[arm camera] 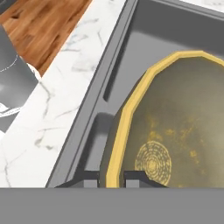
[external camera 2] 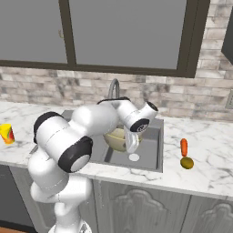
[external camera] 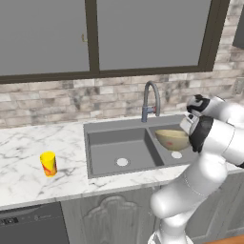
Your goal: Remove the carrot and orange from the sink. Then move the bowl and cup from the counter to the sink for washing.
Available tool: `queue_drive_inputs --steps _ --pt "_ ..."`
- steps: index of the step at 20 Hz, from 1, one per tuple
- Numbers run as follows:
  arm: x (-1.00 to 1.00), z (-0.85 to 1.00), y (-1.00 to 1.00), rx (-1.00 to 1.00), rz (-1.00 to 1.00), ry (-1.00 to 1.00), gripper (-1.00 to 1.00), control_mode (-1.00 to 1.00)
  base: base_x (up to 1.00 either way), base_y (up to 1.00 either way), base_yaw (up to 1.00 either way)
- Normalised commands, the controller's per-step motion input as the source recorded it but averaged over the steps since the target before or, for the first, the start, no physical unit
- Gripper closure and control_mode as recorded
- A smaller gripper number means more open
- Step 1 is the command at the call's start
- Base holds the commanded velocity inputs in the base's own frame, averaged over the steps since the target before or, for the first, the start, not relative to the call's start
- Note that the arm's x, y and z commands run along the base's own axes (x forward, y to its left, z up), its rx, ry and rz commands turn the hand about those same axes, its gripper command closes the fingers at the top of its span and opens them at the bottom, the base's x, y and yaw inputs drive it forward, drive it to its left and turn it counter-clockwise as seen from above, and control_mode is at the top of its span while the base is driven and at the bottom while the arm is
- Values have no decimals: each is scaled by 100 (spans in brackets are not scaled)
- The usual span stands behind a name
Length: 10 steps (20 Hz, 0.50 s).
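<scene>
My gripper (arm camera: 111,180) is shut on the lighter rim of the bowl (arm camera: 175,122), one fingertip on each side of it. The tan bowl (external camera: 171,139) hangs tilted over the right basin of the dark grey sink (external camera: 119,143), close to its bottom. From the right base view, the bowl (external camera 2: 116,139) is partly hidden by my arm and hand. The yellow cup (external camera: 48,163) stands upright on the counter (external camera: 24,143), left of the sink. The carrot (external camera 2: 184,146) and the orange (external camera 2: 186,163) lie together on the counter (external camera 2: 209,150), right of the sink (external camera 2: 152,150).
The arched faucet (external camera: 150,100) rises behind the divider between the two basins, just left of the bowl. A brick wall and windows stand behind the counter. Wooden floor (arm camera: 43,30) shows past the counter's front edge in the hand view.
</scene>
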Motion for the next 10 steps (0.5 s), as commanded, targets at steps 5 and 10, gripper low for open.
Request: queue_drive_inputs --steps 5,10 --pt "20 -12 -7 -3 0 0 100 -100 0 0 0" --pt "17 -14 -12 -8 0 -1 100 -100 0 0 0"
